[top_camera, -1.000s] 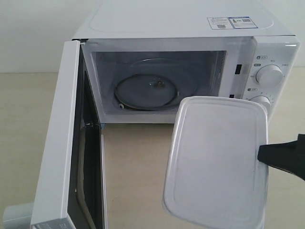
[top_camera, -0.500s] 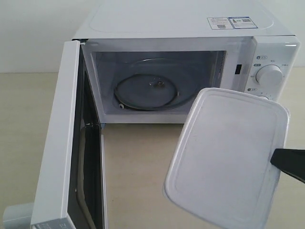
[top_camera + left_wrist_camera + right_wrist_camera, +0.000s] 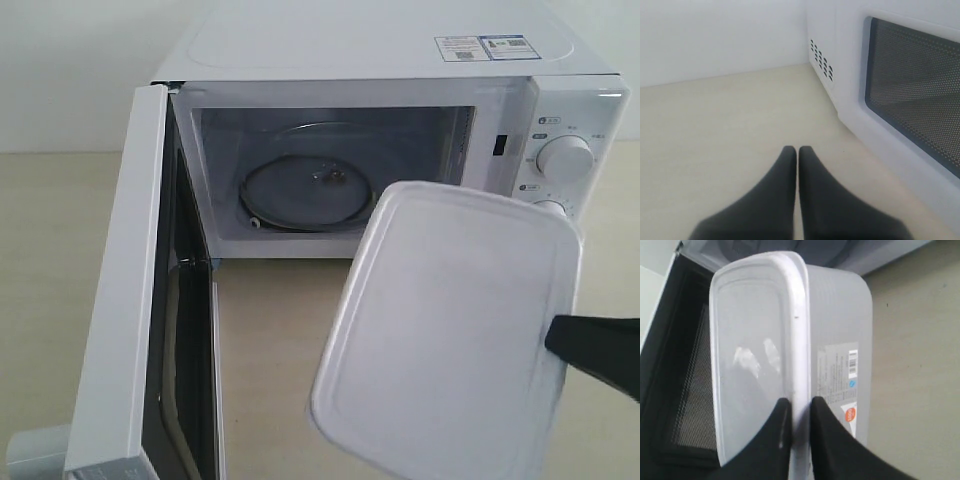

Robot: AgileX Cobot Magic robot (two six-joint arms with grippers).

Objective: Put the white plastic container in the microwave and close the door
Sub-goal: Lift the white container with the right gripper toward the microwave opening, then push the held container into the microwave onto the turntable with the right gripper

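**Carrying the box to the open oven: level it first, then feed it in**

I am holding the white plastic container (image 3: 450, 330) in the air in front of the microwave (image 3: 380, 50), off to the right of the open cavity and above the worktop (image 3: 280, 340). The right pincer (image 3: 796, 405) is clamped on the lid's rim on one long side, so the box is hanging tilted with its lid facing the exterior camera. The left pincer (image 3: 797, 150) is pressed together on nothing, low over the worktop beside the outer face of the door (image 3: 115, 300), which is standing wide open.

As I judge it, the grip is thin and far from the box's middle, so I am planning slow wrist moves. I want to bring the box flat and steer it left toward the mouth. It should go in far end first and come down onto the turntable (image 3: 305, 195) before I let go. The cavity's right jamb looks like the likeliest place to clip a corner.

Several things are escaping me. The box's near corner is running off the exterior view, and it is covering most of the lower dial (image 3: 548, 208). I cannot tell whether the box holds anything. The door's handle is showing only at the lower left of the exterior view, and most of the right arm is out of frame.
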